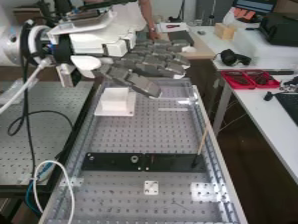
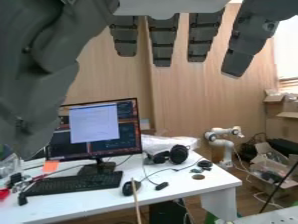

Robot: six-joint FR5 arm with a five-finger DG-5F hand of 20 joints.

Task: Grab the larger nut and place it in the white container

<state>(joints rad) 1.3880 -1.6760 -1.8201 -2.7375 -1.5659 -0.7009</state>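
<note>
The hand is high over the far part of the bench, its fingers straight and apart, above and beside the white container. That container stands on a white base plate on the perforated bench top. On the black bar lower down, the larger nut stands, with the smaller nut as a faint spot near the bar's end. In the wrist view the hand has its straight fingers spread and its thumb beside them, with nothing between them.
A thin wooden stick leans up from the black bar beside the bench's side rail. A small white plate lies nearer than the bar. Cables hang by the bench's side. Red trays stand on the white side table.
</note>
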